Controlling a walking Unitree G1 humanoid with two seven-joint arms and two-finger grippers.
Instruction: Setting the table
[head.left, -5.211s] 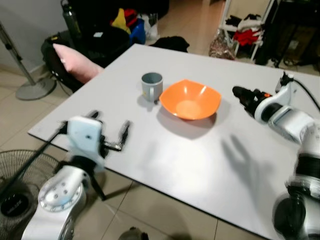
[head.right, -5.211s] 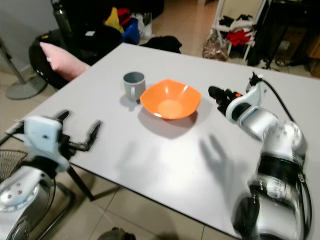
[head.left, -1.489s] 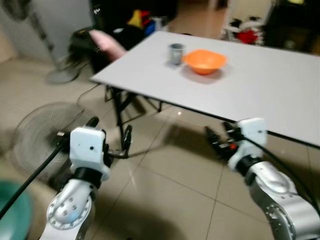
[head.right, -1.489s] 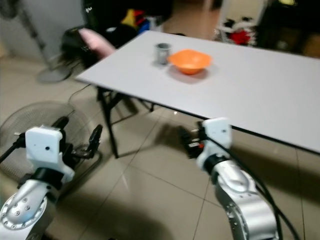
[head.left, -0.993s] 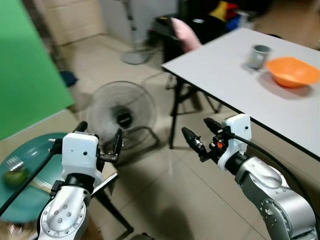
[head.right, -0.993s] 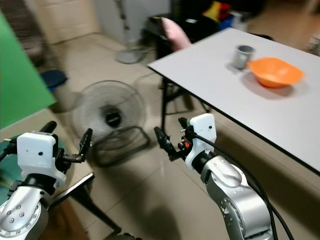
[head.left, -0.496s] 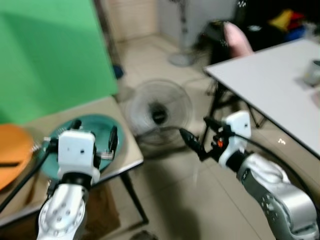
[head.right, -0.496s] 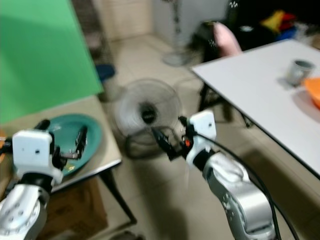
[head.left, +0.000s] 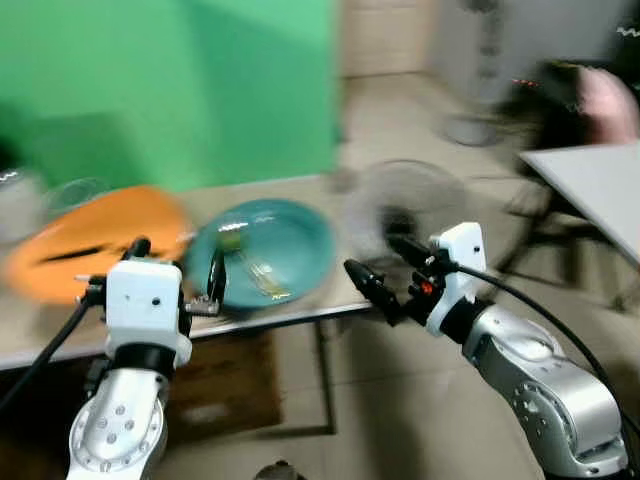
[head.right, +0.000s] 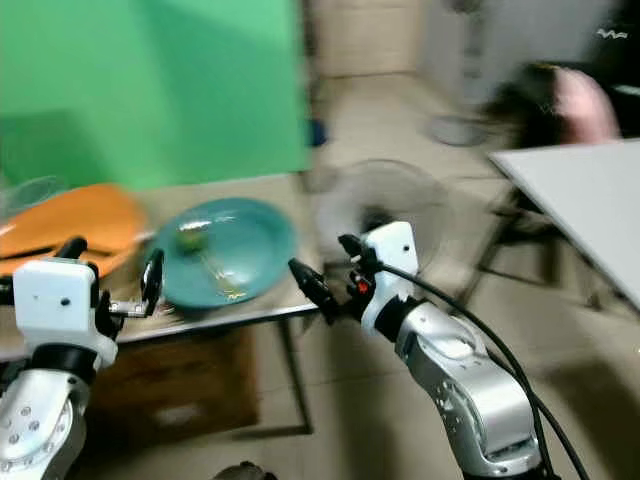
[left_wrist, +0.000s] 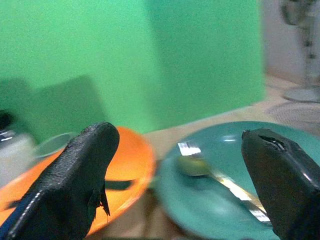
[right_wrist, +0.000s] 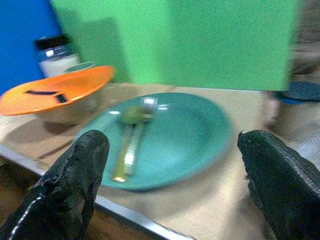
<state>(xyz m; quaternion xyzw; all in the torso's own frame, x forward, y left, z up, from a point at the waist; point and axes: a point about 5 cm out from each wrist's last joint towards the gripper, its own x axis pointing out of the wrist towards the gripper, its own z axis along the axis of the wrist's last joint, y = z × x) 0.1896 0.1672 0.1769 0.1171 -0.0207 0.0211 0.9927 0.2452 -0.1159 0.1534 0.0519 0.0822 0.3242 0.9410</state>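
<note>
A teal plate (right_wrist: 190, 135) holding a fork (right_wrist: 131, 150) sits on the low tabletop (head.left: 300, 318) beside an orange dish (right_wrist: 55, 89). Left pincer (head.left: 175, 280) and right pincer (head.left: 385, 270) both hover before it, fingers spread, empty.

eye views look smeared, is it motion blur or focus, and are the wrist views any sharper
Left and right eye views: sideways smear across the green backdrop, the orange tray and the standing fan suggests motion blur. Right wrist view: round teal plate and its cutlery are soft but readable. Left wrist view: similar, with glare on the cutlery.
</note>
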